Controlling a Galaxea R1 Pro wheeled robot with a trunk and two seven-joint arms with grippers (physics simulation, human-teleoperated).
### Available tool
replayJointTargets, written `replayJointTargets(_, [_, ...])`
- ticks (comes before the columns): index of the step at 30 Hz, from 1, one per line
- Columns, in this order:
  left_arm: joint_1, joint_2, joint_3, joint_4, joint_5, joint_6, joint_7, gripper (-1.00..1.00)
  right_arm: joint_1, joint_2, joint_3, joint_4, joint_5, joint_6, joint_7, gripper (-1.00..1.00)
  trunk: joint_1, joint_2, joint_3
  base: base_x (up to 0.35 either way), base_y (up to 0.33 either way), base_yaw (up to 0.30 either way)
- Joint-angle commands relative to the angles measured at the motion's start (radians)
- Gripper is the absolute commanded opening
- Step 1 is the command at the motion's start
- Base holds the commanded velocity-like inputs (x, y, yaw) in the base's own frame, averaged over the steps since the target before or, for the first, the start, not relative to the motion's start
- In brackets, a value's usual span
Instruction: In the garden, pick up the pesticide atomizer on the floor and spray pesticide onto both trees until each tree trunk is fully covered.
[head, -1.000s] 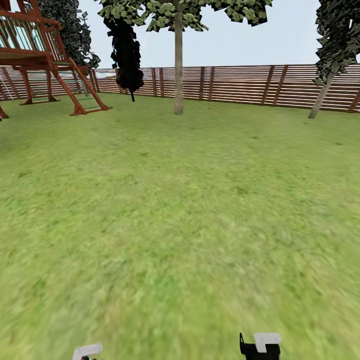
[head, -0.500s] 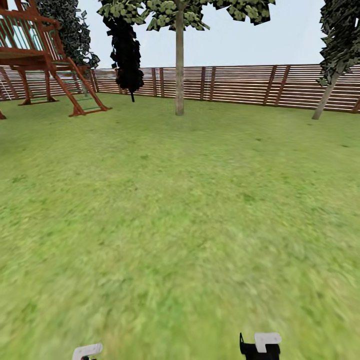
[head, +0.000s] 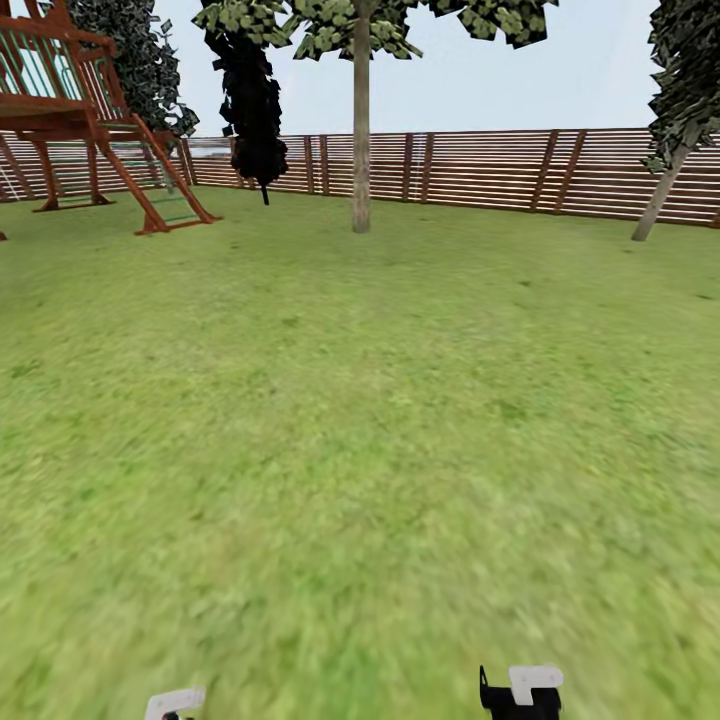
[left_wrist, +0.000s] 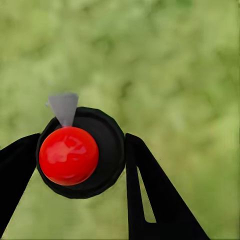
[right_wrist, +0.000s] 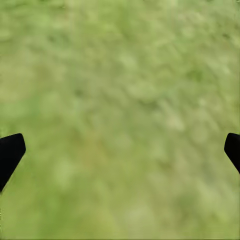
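One pesticide atomizer (left_wrist: 80, 152): dark round body, red top, seen from above in the left wrist view. The left gripper (left_wrist: 80, 160) is clamped on it, black fingers (left_wrist: 150, 190) pressed to either side, with grass beneath.

One right gripper (right_wrist: 120, 150): spread wide, holding nothing, its tips at the two edges of the right wrist view over bare lawn.

One tree (head: 361, 120): straight pale trunk and leafy crown, standing far ahead near the slat fence (head: 480, 165), well apart from the robot. A second, leaning trunk (head: 658, 195) stands far right by the same fence. A black columnar tree (head: 250, 100) and a red-brown play frame (head: 90, 110) stand at the far left.

Progress, judged: pickup appears done, since the bottle is off the floor and in hand. Spraying is not yet begun; no trunk is within reach and none shows any covering. What remains is the crossing of the lawn (head: 360, 450) and the coating of both trunks.

Change from the earlier frames: the central trunk and the right-hand tree sit slightly further right and lower in the head view, and the whole scene shifts with them, so the camera is moving, probably with the base rolling forward. Both arm ends hold the same places at the lower edge.
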Motion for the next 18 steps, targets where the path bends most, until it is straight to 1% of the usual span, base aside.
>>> replayJointTargets(1, [-0.001,0.000,0.009,0.001,-0.009,-0.004,-0.003,-1.00,-0.001,0.001,-0.004,0.001,0.010,-0.002,-0.005,1.00,0.000,0.000,-0.001,0.338,0.090,0.000])
replayJointTargets(18, [-0.001,0.000,0.009,0.001,-0.007,-0.004,-0.003,-1.00,-0.001,0.000,-0.005,0.001,0.010,-0.002,-0.005,1.00,0.000,0.000,-0.001,0.338,0.090,0.000])
